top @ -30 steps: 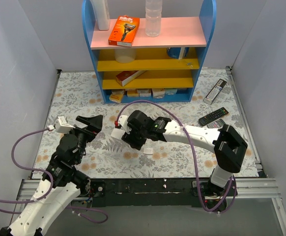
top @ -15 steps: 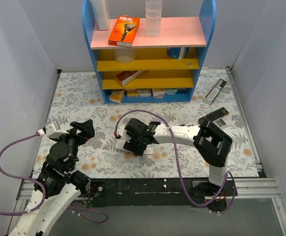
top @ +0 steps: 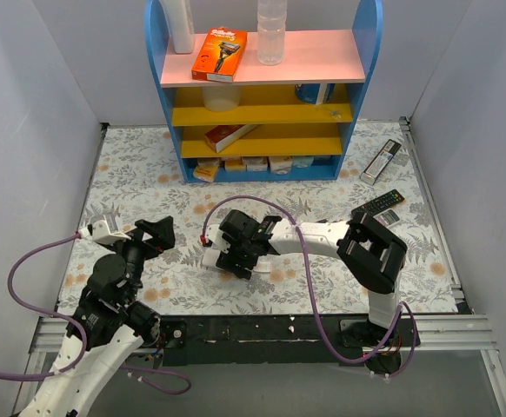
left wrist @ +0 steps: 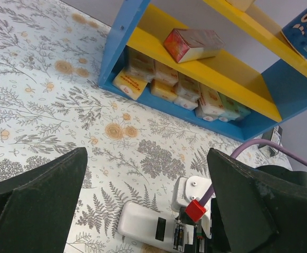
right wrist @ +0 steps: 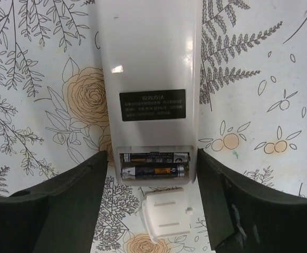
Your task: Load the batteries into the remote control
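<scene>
Right gripper (right wrist: 152, 158): its two dark fingers (right wrist: 64, 205) straddle the battery end of the small white rectangular plastic remote control (right wrist: 148, 58), one just beside each long edge. You can't tell from the wrist view whether the pads press on it or stand just off it. The remote lies back-up on the floral-print mat (right wrist: 259, 79), with a black printed label (right wrist: 152, 104) mid-body. Its compartment is uncovered at the lower centre of the frame, and two slim dark cylindrical batteries (right wrist: 154, 171) are seated side by side in it. A small white plastic battery cover (right wrist: 166, 216) lies loose on the mat just below the compartment, between the fingers. In the overhead view you see this gripper (top: 236, 256) just below centre, with the remote's white end (top: 209, 258) showing at its left side and a purple cable (top: 236, 201) arching above it. Left gripper (left wrist: 147, 153): jaws at full spread with nothing between them, hanging over the mat at lower left of the overhead view (top: 156, 233), well apart from the remote. Its wrist camera has the remote (left wrist: 143, 224) at bottom centre. Further out you have a blue shelf unit with pink and yellow boards (top: 368, 61) at top centre, carrying an orange razor pack (top: 219, 54) and a clear plastic bottle (top: 271, 35). A long black remote (top: 377, 205) and a grey-silver remote (top: 381, 162) lie on the mat at the right.
</scene>
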{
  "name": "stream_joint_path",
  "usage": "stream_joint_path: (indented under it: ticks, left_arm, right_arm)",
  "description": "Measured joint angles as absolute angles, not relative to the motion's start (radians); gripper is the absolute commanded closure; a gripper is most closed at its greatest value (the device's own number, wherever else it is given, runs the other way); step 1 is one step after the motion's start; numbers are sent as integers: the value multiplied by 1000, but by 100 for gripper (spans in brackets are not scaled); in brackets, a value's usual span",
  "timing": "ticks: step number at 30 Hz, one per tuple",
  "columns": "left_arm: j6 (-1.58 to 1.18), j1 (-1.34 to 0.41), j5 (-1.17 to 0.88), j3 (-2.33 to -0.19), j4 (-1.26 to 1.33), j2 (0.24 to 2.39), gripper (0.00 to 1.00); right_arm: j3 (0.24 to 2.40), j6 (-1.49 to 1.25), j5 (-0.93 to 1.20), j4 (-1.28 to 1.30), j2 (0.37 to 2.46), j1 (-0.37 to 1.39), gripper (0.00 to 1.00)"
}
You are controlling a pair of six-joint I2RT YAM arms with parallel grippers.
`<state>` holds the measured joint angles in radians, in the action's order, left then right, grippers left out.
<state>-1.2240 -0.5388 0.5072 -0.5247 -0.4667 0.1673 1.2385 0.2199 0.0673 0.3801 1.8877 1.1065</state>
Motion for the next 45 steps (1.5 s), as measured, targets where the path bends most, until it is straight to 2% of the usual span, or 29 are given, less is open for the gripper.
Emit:
stream_joint_path:
  ticks: [3,10,13,14,16,17,20,26,41,45]
  left_arm:
    - [-1224,-539,486,-518,-457,171,2]
    - [-1225,-538,427,-501,-417,200,2]
    - [-1227,-539,398,-488,-397,221,2]
    - [-1227,-539,380,-480,-385,231,2]
    - [-1225,-539,356,-472,-372,239,2]
    - [-1224,-539,343,-466,-361,242,2]
    - [-1220,-539,298,-448,-328,246,2]
    - [-1209,-539,245,-438,-280,273,2]
    - [-1189,-539,209,-438,-253,290,2]
    - [-1185,-539,198,-438,-253,290,2]
  right_arm:
    - [1238,220,68,375,1888,1106,20]
    - [1209,207,63,376,1844,1106,23]
    - [1179,197,53,395,1766,1106,32]
    - [1168,191,51,403,1730,1106,41]
    - [1158,188,47,420,1684,1106,52]
    - [1151,187,47,421,1665,1105,61]
    - [1126,184,44,429,1639,1104,72]
    - [1082,183,45,470,1656,1101,82]
    - [1090,204,53,466,1757,1100,89]
    - [1093,212,53,464,1761,1099,99]
